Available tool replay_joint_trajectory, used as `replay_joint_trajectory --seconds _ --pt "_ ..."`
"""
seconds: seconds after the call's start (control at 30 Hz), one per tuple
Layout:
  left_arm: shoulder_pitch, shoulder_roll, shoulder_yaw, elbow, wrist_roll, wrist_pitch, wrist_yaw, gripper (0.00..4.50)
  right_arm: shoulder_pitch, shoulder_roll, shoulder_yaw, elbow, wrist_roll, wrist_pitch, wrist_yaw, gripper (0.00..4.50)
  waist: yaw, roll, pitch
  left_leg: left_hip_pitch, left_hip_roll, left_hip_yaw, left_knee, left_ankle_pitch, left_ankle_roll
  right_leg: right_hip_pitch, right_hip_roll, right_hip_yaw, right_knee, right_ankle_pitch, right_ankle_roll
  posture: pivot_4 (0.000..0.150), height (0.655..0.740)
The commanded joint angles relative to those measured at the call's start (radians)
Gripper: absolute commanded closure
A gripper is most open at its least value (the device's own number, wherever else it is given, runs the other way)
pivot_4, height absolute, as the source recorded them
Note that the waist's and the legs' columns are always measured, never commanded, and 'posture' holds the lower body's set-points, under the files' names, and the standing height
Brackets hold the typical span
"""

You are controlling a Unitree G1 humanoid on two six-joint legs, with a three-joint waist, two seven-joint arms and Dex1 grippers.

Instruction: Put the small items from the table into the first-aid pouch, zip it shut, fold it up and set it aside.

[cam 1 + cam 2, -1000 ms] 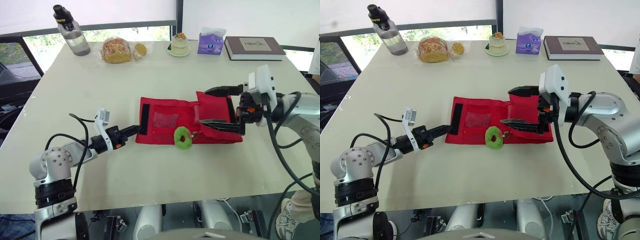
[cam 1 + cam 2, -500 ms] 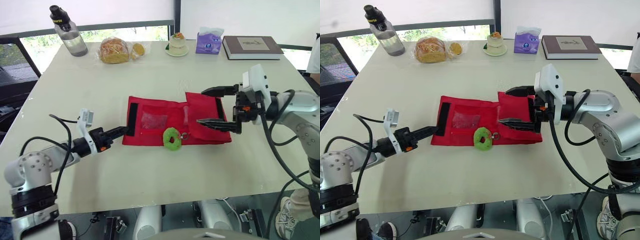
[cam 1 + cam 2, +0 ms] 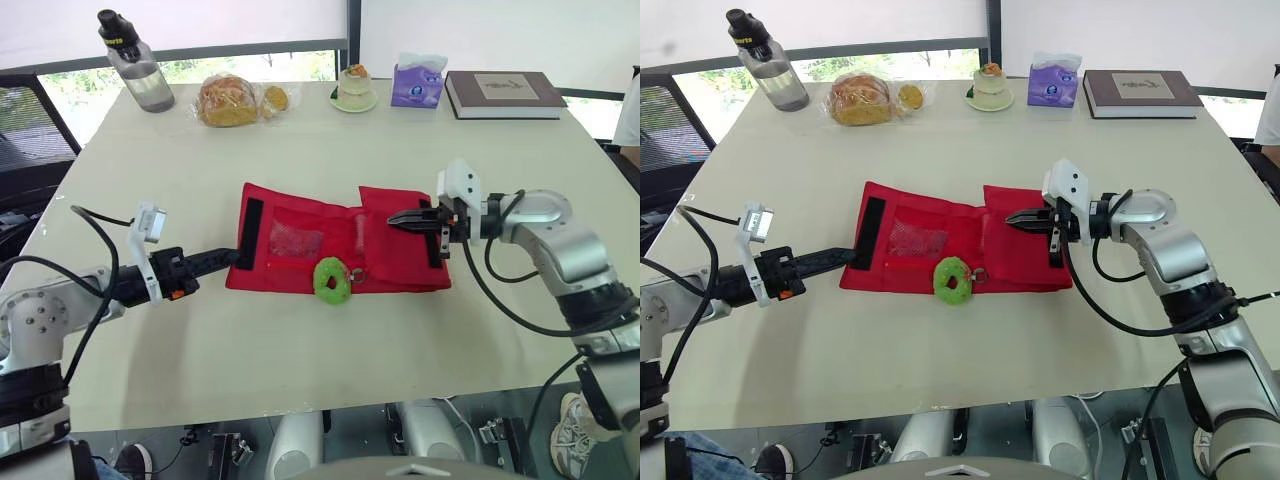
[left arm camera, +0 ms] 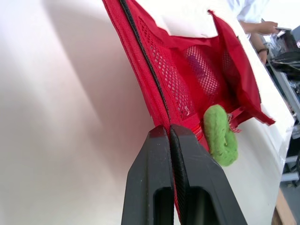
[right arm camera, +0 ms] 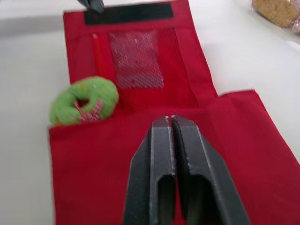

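Observation:
The red first-aid pouch [image 3: 300, 240] lies opened out at the table's middle, its right flap folded over. A green ring-shaped charm [image 3: 332, 279] rests at its front edge. My left gripper [image 3: 232, 256] is shut on the pouch's left front corner; in the left wrist view red fabric [image 4: 187, 70] runs in between the black fingers [image 4: 150, 178]. My right gripper [image 3: 393, 218] is shut, its tips at the edge of the folded right flap [image 5: 140, 197]. Whether it pinches fabric I cannot tell. The pouch's mesh pocket [image 5: 136, 58] holds a small packet.
Along the far edge stand a water bottle [image 3: 135, 62], a bagged bread [image 3: 232, 100], a small cake on a plate [image 3: 357, 88], a purple tissue pack [image 3: 418, 82] and a book [image 3: 503, 95]. A person's sleeve [image 3: 630, 110] shows at the right edge.
My right gripper's fingers went from wide open to shut at the folded flap. The left gripper keeps its hold. The camera view has shifted.

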Motion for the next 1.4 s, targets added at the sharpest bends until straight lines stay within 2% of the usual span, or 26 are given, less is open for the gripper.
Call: replay_joint_trajectory --seconds 0.03,0.23,0.43,0.57,0.83,1.1,1.4 --pt "-0.020 0.060 -0.020 0.038 0.048 -0.066 -0.087 4.50 -0.046 0.053 -0.004 0.155 -0.053 -0.147 0.034 4.45 0.000 0.000 0.000 0.000 0.000 0.000 0.000 0.000 0.000 0.000 0.000 0.000 0.000 0.000 0.000 0.150 0.7400" --pt "-0.053 0.069 -0.038 0.021 0.061 -0.121 -0.160 4.50 -0.075 0.101 0.027 0.325 -0.142 -0.270 0.079 4.45 0.001 0.000 0.000 0.000 0.000 0.000 0.000 0.000 0.000 0.000 0.000 0.000 0.000 0.000 0.000 0.150 0.7400" --pt "-0.187 0.038 -0.071 -0.057 -0.007 -0.070 -0.151 4.50 -0.094 0.146 0.034 0.424 -0.203 -0.342 0.084 4.45 0.004 0.000 0.000 0.000 0.000 -0.002 0.001 0.000 0.000 0.001 0.000 -0.002 0.001 0.000 0.000 0.150 0.7400" --pt "-0.297 -0.014 -0.098 -0.109 -0.075 -0.032 -0.140 4.50 -0.092 0.164 0.037 0.470 -0.228 -0.374 0.088 4.45 0.003 -0.001 0.000 0.000 0.000 -0.002 0.001 0.000 0.000 0.002 0.000 -0.002 0.001 0.000 0.000 0.150 0.7400" --pt "-0.459 -0.148 -0.224 -0.141 -0.093 -0.052 -0.144 4.50 -0.096 0.188 0.033 0.528 -0.249 -0.404 0.084 4.45 0.001 -0.001 -0.001 0.002 0.000 -0.002 0.001 0.000 -0.001 0.003 0.001 -0.001 0.002 0.000 0.000 0.150 0.7400" --pt "-0.560 -0.314 -0.365 -0.086 -0.033 -0.116 -0.189 4.50 -0.095 0.201 0.027 0.553 -0.267 -0.412 0.071 4.45 0.001 -0.001 -0.001 0.002 -0.001 -0.003 0.002 0.000 -0.001 0.004 0.000 -0.001 0.002 0.000 0.000 0.150 0.7400" --pt "-0.591 -0.413 -0.459 0.018 0.075 -0.202 -0.235 4.50 -0.073 0.206 0.015 0.512 -0.267 -0.390 0.048 4.45 0.002 -0.001 -0.001 0.003 -0.001 -0.003 0.002 0.000 -0.001 0.005 0.001 -0.001 0.002 0.000 0.000 0.150 0.7400"
